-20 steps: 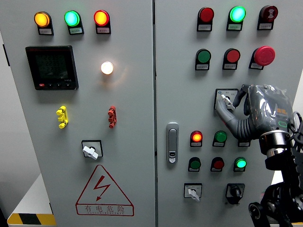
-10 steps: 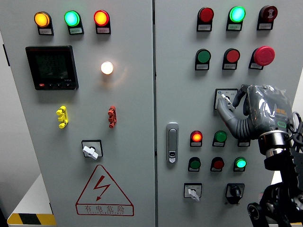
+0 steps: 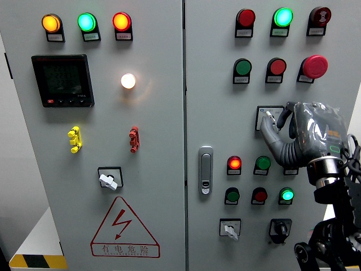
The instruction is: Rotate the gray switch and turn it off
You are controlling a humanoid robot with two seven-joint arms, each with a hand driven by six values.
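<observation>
- Since the earlier pictures, our right robot hand (image 3: pixel 279 125) has hardly moved. It stays up at the gray switch (image 3: pixel 268 118), and the little knob looks like it has turned just a bit under our fingers (image 3: pixel 269 131).
- The gray switch sits on the right door of the big gray cabinet (image 3: pixel 169 226), in the middle row, just below the green button (image 3: pixel 243 68) and the red button (image 3: pixel 277 66).
- Our fingers are curled around the knob, one finger below it and a dark one on its right side. We think we are holding the knob, ready to twist.
- We think the job is only partly done. We have reached and grabbed the switch. The turn to off looks like it is just starting, and letting go is still left.
- The lamps are lit: the white lamp (image 3: pixel 128 81) on the left door glows, and so does the small red light (image 3: pixel 234 164) under our hand. We cannot say which one, if any, goes with this switch.
- Our hand covers the right half of the switch plate, but we can still see the knob pointing roughly upright; we cannot read any marks.
- The small labels under the buttons are too tiny to read.
- Our left robot hand is nowhere in the picture.
- The right arm is cut off at the bottom right corner.
</observation>
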